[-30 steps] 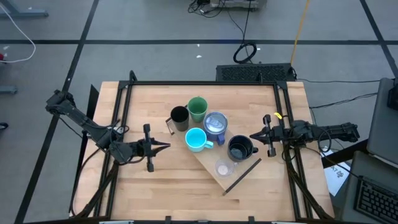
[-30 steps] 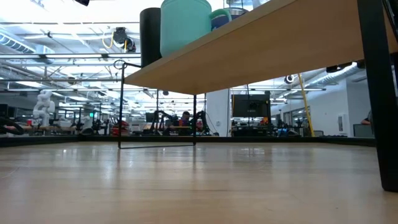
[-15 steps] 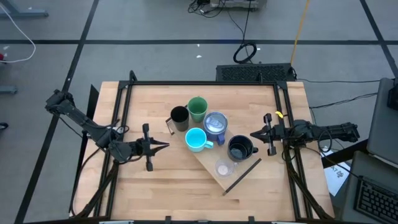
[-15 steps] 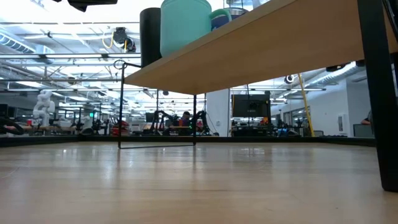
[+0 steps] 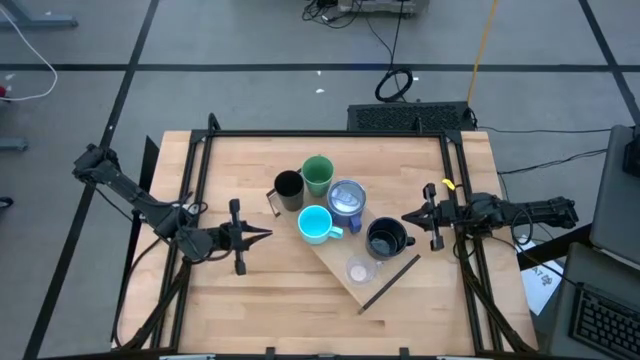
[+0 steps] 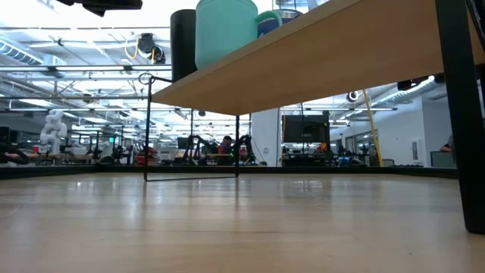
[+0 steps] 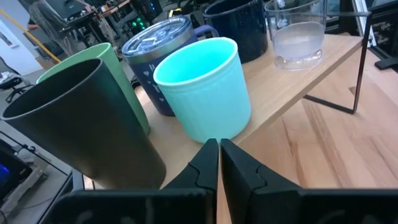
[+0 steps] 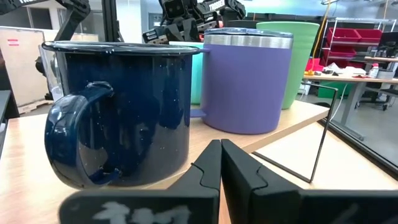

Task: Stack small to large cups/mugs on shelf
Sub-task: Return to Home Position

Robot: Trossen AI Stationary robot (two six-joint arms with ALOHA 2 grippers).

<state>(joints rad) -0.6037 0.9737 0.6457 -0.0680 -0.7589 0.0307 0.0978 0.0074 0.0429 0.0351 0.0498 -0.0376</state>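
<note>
The shelf (image 5: 338,256), a light-wood plank on thin dark brackets, lies slantwise at mid-table. On it stand the black cup (image 5: 289,188), green cup (image 5: 318,173), purple tumbler (image 5: 346,197), cyan mug (image 5: 315,224), navy mug (image 5: 385,238) and clear glass cup (image 5: 359,270), all upright on their bases. My left gripper (image 5: 268,236) hovers shut, left of the cyan mug (image 7: 205,87), pointing at it. My right gripper (image 5: 405,218) is shut too, just right of the navy mug (image 8: 124,112), level with it. Neither touches a cup.
Dark frame rails (image 5: 330,133) run along the table's far, left and right edges. The shelf's bracket (image 6: 189,129) stands on the tabletop with open space beneath the plank (image 6: 318,61). Bare tabletop (image 5: 270,300) lies at the near left and along the far side (image 5: 400,165).
</note>
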